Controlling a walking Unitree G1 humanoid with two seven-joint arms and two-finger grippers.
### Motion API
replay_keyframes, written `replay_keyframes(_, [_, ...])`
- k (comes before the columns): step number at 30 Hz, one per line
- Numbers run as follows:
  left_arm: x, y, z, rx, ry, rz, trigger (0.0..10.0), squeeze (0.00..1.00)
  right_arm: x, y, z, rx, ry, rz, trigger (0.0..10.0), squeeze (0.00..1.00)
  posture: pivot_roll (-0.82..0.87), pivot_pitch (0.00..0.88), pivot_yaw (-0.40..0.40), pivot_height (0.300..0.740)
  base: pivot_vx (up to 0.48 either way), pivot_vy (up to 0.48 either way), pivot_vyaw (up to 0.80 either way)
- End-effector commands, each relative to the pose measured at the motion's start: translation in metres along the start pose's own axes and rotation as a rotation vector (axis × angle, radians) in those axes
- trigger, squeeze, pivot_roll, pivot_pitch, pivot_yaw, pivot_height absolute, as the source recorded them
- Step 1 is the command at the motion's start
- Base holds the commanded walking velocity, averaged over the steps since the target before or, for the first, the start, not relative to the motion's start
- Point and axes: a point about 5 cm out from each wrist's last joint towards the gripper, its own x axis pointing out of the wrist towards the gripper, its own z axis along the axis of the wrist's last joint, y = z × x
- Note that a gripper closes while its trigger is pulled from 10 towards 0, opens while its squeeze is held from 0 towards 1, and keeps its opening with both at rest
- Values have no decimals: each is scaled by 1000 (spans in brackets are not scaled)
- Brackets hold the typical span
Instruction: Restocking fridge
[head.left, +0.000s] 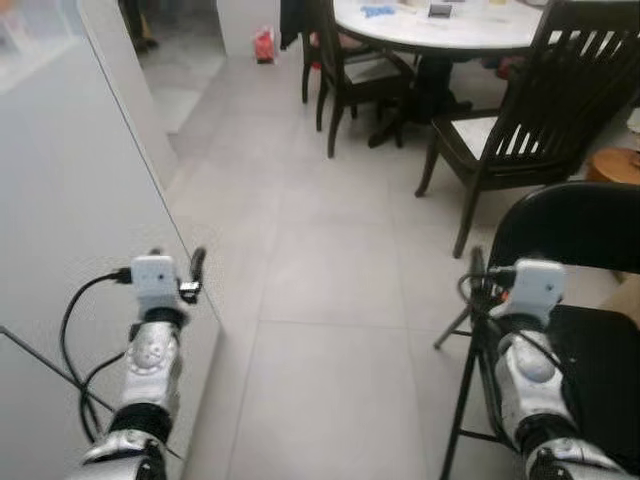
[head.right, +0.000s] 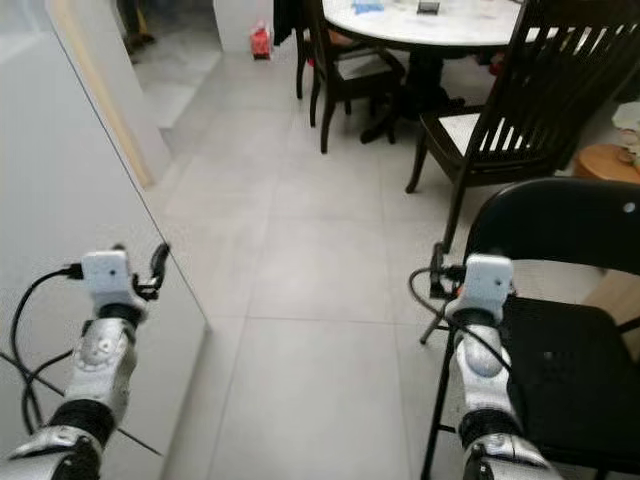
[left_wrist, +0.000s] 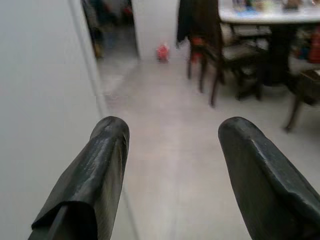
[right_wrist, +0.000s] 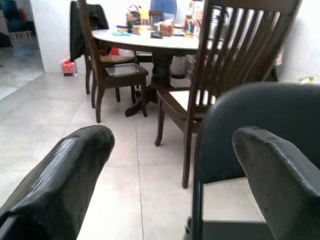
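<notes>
My left gripper (left_wrist: 170, 175) has its fingers spread apart and holds nothing, hovering right beside the edge of a tall white panel (head.left: 70, 230) on my near left, which I take to be the fridge door or its side; I can't tell which. My right gripper (right_wrist: 175, 185) is likewise parted and empty, raised just in front of the back of a black folding chair (head.left: 590, 300) on my near right. Farther off stand a round white table (head.left: 440, 25) and dark wooden chairs (head.left: 520, 120). I see no groceries to load, so I judge I'm in the approach step. Next I need to turn left, find the handle and open the door.
</notes>
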Motion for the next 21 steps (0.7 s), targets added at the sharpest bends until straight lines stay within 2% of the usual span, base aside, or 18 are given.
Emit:
replay_keyframes(1, [-13, 4, -13, -19, 40, 17, 10000, 0, 2, 1, 8, 9, -56, 15, 10000, 0, -125, 0, 34, 740, 0, 0, 0])
replay_keyframes(4, [-15, -2, -3, -51, -38, -16, 10000, 0, -7, 5, 8, -20, -93, 54, 10000, 0, -132, 0, 23, 740, 0, 0, 0])
replay_keyframes(6, [-23, -5, 1, -76, -78, -24, 10000, 0, -17, 5, 11, -61, -144, 82, 10000, 0, -147, 0, 24, 740, 0, 0, 0])
replay_keyframes(9, [-37, -3, 2, -90, -91, -27, 10000, 0, -33, -2, 15, -85, -185, 55, 10000, 0, -173, 0, 36, 740, 0, 0, 0])
replay_keyframes(11, [-41, -2, 1, -96, -87, -27, 10000, 0, -38, -4, 15, -87, -188, 46, 10000, 0, -173, 0, 36, 740, 0, 0, 0])
replay_keyframes(12, [-51, 2, -3, -71, -60, -30, 10000, 0, -50, -8, 13, -71, -183, 27, 10000, 0, -205, 0, 42, 740, 0, 0, 0])
replay_keyframes(13, [-51, 2, -3, -71, -60, -30, 10000, 0, -50, -8, 13, -71, -183, 27, 10000, 0, -205, 0, 42, 740, 0, 0, 0])
replay_keyframes(15, [-65, 13, -12, -20, -11, -34, 10000, 0, -69, -13, 0, -93, -124, 22, 10000, 0, -219, 0, 44, 740, 0, 0, 0])
replay_keyframes(17, [-69, 17, -15, -10, 6, -26, 10000, 0, -74, -15, -6, -100, -97, 14, 10000, 0, -219, 0, 44, 740, 0, 0, 0])
replay_keyframes(18, [-74, 22, -17, -1, 28, -14, 10000, 0, -82, -18, -13, -100, -60, 4, 10000, 0, -217, 0, 42, 740, 0, 0, 0])
replay_keyframes(19, [-88, 34, -17, 18, 57, 8, 10000, 0, -97, -22, -24, -82, 2, -24, 10000, 0, -196, 0, 42, 740, 0, 0, 0])
replay_keyframes(20, [-88, 34, -17, 18, 57, 8, 10000, 0, -97, -22, -24, -82, 2, -24, 10000, 0, -196, 0, 42, 740, 0, 0, 0])
replay_keyframes(21, [-95, 39, -17, 31, 74, 17, 10000, 0, -105, -25, -28, -75, 36, -41, 10000, 0, -196, 0, 42, 740, 0, 0, 0])
